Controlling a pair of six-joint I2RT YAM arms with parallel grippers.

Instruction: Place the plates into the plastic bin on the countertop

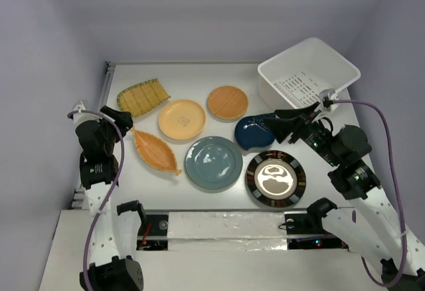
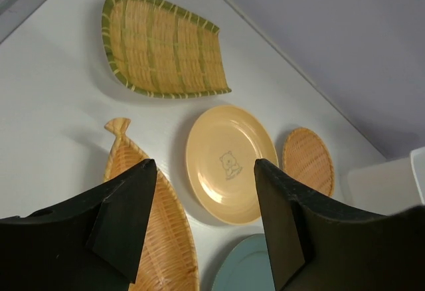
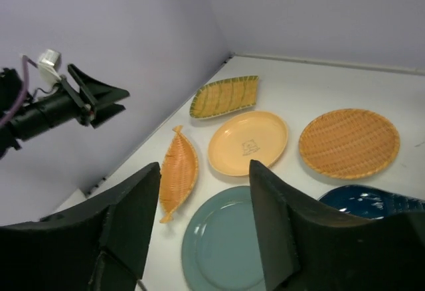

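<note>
Seven plates lie on the white countertop [image 1: 199, 78]: green-yellow ribbed rectangle [image 1: 143, 96], yellow round [image 1: 182, 119], orange woven round [image 1: 227, 101], orange leaf-shaped [image 1: 156, 151], grey-blue round [image 1: 213, 163], dark-blue leaf-shaped [image 1: 254, 131], black-rimmed round [image 1: 275, 179]. The white plastic bin [image 1: 307, 75] stands at the back right, with no plate in it. My left gripper [image 1: 126, 118] is open and empty, above the orange leaf-shaped plate's far end. My right gripper [image 1: 275, 123] is open and empty, over the dark-blue plate.
A metal rail [image 1: 106, 85] runs along the countertop's left edge. Purple walls close in the back and sides. The left arm [image 3: 60, 105] shows in the right wrist view. A purple cable [image 1: 392, 145] loops by the right arm.
</note>
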